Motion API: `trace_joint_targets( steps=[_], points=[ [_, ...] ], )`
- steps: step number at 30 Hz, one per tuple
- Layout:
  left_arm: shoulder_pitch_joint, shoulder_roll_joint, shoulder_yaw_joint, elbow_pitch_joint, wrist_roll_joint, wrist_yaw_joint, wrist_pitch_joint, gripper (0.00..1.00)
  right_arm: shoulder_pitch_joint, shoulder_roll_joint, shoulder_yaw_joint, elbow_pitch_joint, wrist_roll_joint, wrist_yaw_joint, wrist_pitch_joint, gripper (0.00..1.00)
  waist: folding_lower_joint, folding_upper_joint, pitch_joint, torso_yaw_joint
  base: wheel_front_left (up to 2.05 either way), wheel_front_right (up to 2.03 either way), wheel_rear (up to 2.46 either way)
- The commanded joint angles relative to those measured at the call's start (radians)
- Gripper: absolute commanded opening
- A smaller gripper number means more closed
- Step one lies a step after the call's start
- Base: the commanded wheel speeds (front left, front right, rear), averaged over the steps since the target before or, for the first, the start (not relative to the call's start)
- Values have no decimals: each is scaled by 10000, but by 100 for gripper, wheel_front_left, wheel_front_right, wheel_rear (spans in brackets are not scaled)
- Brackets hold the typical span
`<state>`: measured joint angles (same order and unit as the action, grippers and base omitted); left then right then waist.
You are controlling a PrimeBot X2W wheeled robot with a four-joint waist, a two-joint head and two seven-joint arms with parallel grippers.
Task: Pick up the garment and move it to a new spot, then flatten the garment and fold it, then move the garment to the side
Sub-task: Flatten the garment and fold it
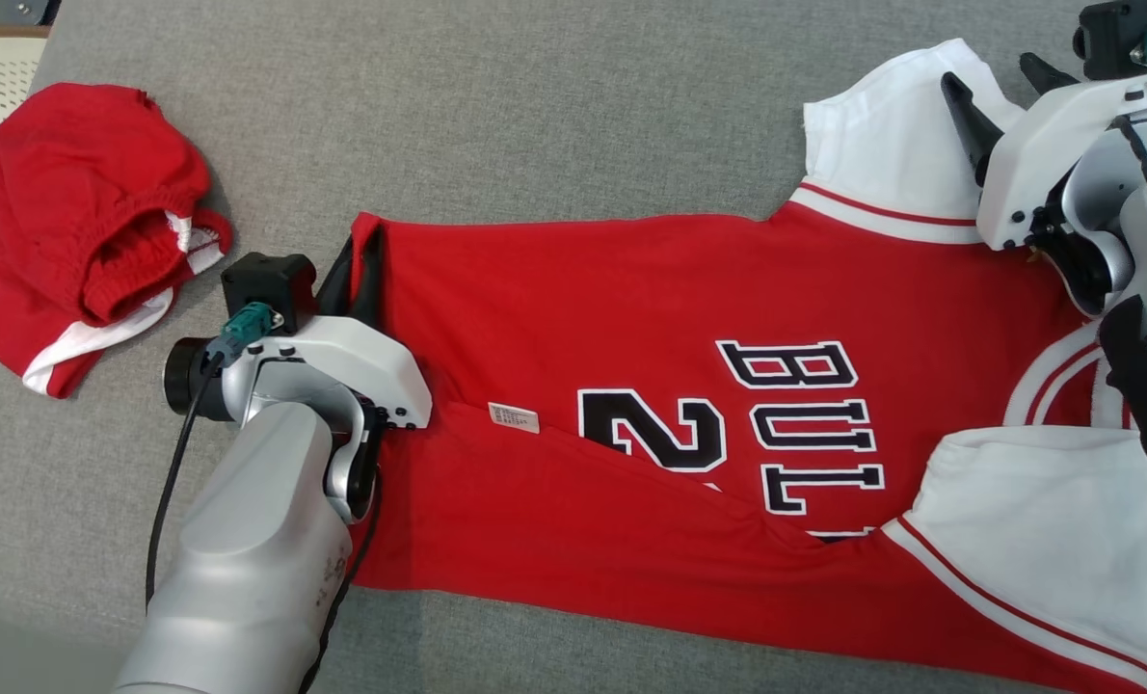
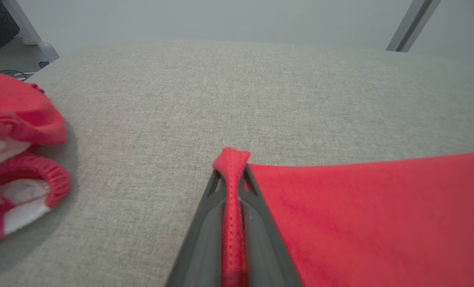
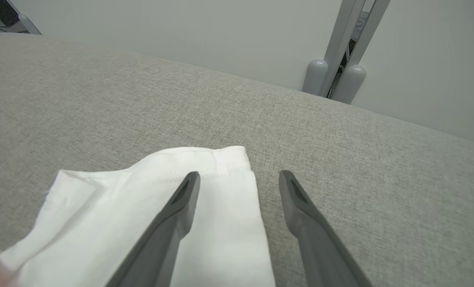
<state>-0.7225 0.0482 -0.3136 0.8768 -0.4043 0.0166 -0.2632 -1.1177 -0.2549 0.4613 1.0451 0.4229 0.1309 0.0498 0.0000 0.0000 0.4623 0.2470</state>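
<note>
The garment (image 1: pixel 631 318) is a red jersey with white sleeves and black-and-white lettering, spread sideways over the grey cloth surface. My left gripper (image 1: pixel 360 265) is shut on the jersey's far hem corner. In the left wrist view that red hem (image 2: pixel 231 175) is pinched between the dark fingers and sticks up past their tips. My right gripper (image 1: pixel 1002 87) stands open over the far white sleeve (image 1: pixel 882 145). In the right wrist view, one finger lies over the sleeve (image 3: pixel 205 199) and the other over bare cloth, right gripper (image 3: pixel 240 179) holding nothing.
A bunched red garment with white trim (image 1: pixel 72 231) lies at the far left, close to my left gripper; it shows as the red bundle (image 2: pixel 18 119) in the left wrist view. The grey padded surface (image 1: pixel 535 106) stretches beyond the jersey. A metal post (image 3: pixel 340 59) stands past its far edge.
</note>
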Motion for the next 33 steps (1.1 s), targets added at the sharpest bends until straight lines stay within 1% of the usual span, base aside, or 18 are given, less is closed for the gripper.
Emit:
trace_joint_targets(
  steps=[1, 2, 4, 6, 7, 8, 9, 10, 13, 17, 19, 22, 27, 31, 33],
  points=[
    [-17, 58, -329, -186, -297, 186, -20, 0, -295, -119, -1, 432, -49, -3, 186, 100, 0, 0, 208, 253, 0, 0, 0],
    [-17, 58, -329, -186, -297, 186, -20, 0, -295, -119, -1, 432, -49, -3, 186, 100, 0, 0, 208, 253, 0, 0, 0],
    [-69, 55, -728, -327, -613, 359, -20, 0, -537, -80, 59, 929, -88, -3, 331, 100, 0, 0, 276, 352, 0, 0, 0],
    [-83, 55, -823, -366, -683, 415, -20, 0, -560, -41, 124, 1049, -89, -3, 428, 100, 0, 0, 286, 371, 0, 0, 0],
    [-93, 55, -907, -386, -756, 458, -20, 0, -577, -10, 177, 1149, -51, -3, 463, 87, 0, 0, 294, 384, 0, 0, 0],
    [-102, 55, -975, -400, -812, 500, -20, 0, -598, 9, 229, 1218, -6, -1, 512, 48, 0, 0, 296, 395, 0, 0, 0],
    [-114, 54, -1024, -408, -866, 507, -20, 0, -621, 18, 301, 1259, 26, -1, 523, 27, 0, 0, 294, 404, 0, 0, 0],
    [-133, 54, -1055, -416, -895, 548, -20, 0, -648, -6, 362, 1280, 65, -3, 523, 0, 0, 0, 294, 406, 0, 0, 0],
    [-235, 57, -1005, -480, -874, 620, -20, 0, -872, -266, 361, 1250, 146, -5, -23, 0, 0, 0, 287, 392, 0, 0, 0],
    [-388, 63, -691, -720, -557, 723, -20, 0, -1222, -531, 123, 1461, -64, -5, -1286, 0, 0, 0, 217, 288, 0, 0, 0],
    [-449, 66, -423, -905, -319, 741, -20, 0, -1375, -592, -154, 1647, -51, -5, -1929, 0, 0, 0, 160, 193, 0, 0, 0],
    [-472, 70, -53, -1167, 59, 573, -22, 0, -1554, -542, -446, 1858, -107, -5, -2575, 0, 0, 0, 35, -11, 0, 0, 0],
    [-181, 194, 518, -1310, 615, 306, -20, 0, -1235, -213, -546, 1633, 52, -5, -3033, 0, 0, 0, -317, -488, 0, 0, 0],
    [294, 270, 922, -1381, 979, 158, -20, 0, -298, 64, -420, 833, 558, -3, -3151, 0, 0, 0, -740, -937, 0, 0, 0],
    [607, 287, 1118, -1446, 1127, 105, -20, 0, 330, 73, -369, 262, 903, -3, -3163, 0, 0, 0, -969, -1141, 0, 0, 0]
  ],
)
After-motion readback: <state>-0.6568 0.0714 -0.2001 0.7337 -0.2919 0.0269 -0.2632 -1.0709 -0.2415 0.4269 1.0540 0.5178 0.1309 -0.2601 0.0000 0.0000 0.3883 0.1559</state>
